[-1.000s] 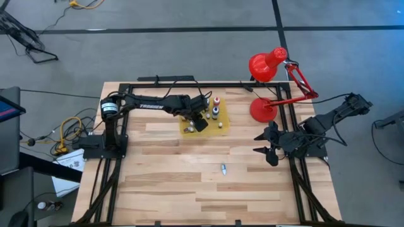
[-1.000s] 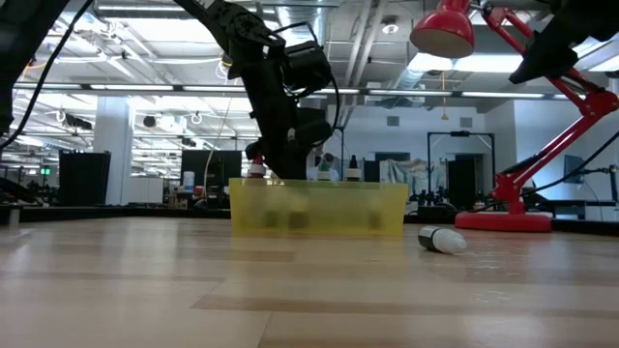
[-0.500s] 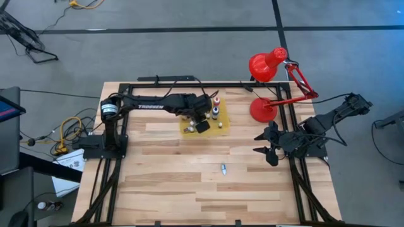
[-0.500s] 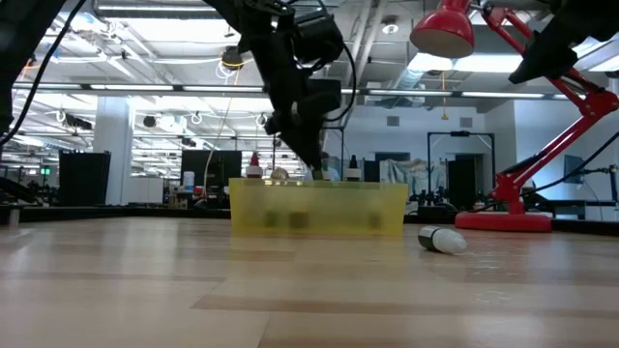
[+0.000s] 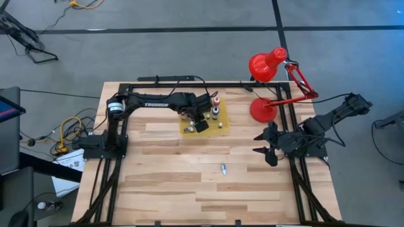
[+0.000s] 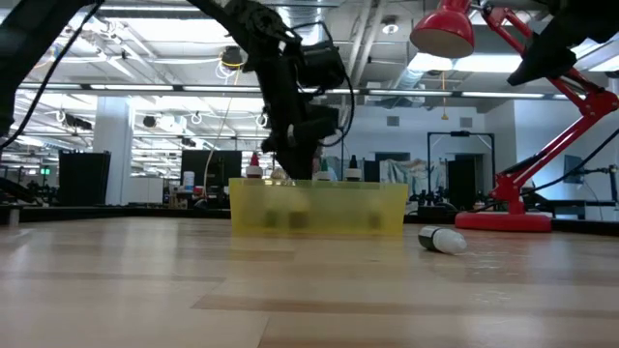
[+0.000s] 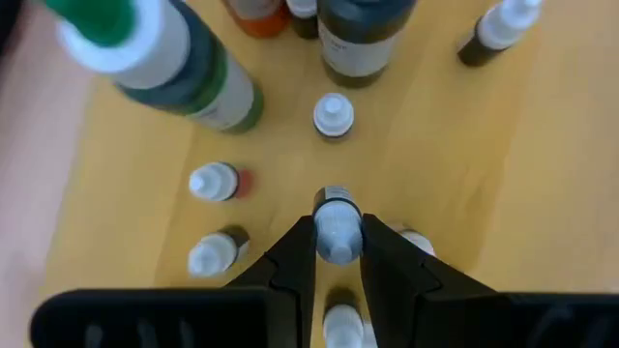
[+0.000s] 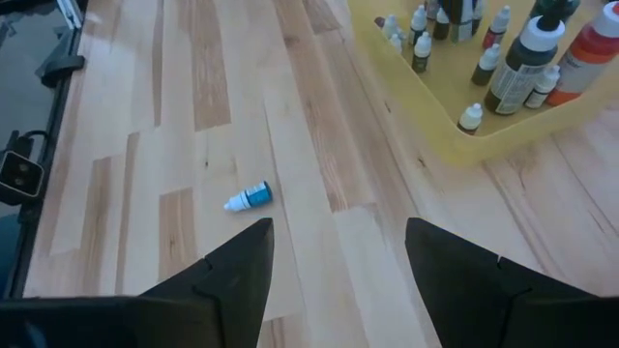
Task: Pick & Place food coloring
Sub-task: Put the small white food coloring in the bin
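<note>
A shallow yellow tray [image 5: 222, 128] stands at the table's far middle with several tiny white-capped food coloring bottles [image 7: 215, 182] and a few bigger ones, one green-capped [image 7: 174, 68], upright in it. My left gripper [image 5: 201, 123] reaches down into the tray and is shut on one tiny bottle [image 7: 337, 227]. One more small bottle [image 5: 223, 168] lies on its side on the bare wood, nearer the front. My right gripper [image 5: 265, 144] waits open by the table's right edge with nothing between its fingers. My left gripper pinches the tiny bottle's sides just below its cap [image 7: 337, 242] between its two fingertips. The fingers come from above, slanting steeply down. The bottle stands upright, cap up, among the other bottles; whether its base rests on the tray floor cannot be told.
A red desk lamp [image 5: 268, 88] stands at the far right corner, its arm reaching over the right edge. The black frame rails [image 5: 189, 85] run along the table's far and side edges. Bare wood lies between the tray and the near edge.
My left gripper has swung a little sideways over the tray and part of the way back, rolling about its wrist, with its tips staying at about the height of the tray's rim. The right arm and the lying bottle have kept still.
</note>
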`<state>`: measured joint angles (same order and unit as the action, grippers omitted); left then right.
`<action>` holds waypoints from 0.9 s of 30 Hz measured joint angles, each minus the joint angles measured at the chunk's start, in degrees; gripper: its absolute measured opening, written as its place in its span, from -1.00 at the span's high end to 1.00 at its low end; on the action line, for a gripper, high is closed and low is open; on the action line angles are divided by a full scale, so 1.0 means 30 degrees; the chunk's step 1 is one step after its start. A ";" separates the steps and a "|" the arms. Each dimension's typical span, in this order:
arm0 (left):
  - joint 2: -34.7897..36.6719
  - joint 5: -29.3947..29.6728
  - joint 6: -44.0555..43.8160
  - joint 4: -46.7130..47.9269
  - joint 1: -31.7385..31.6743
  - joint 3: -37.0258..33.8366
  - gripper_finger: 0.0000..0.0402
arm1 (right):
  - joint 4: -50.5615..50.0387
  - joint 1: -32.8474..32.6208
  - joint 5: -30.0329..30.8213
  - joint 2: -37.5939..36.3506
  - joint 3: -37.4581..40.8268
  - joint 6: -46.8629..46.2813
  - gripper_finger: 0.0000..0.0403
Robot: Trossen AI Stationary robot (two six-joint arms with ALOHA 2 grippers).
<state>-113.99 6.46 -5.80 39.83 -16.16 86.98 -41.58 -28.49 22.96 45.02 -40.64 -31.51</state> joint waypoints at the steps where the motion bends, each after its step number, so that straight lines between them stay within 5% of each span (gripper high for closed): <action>1: -0.0170 -0.0020 0.0012 0.0030 -0.0023 0.0088 0.71 | -0.0020 0.0006 0.0044 0.0102 0.0000 0.0000 -0.12; 27: -0.1297 0.0226 -0.0272 0.0212 -0.0415 0.0182 0.59 | 0.0000 0.0036 0.0473 0.1980 0.0000 0.0175 -0.12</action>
<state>-117.89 7.14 -6.61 40.47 -17.41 87.53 -41.58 -28.38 24.38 50.96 -40.64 -30.98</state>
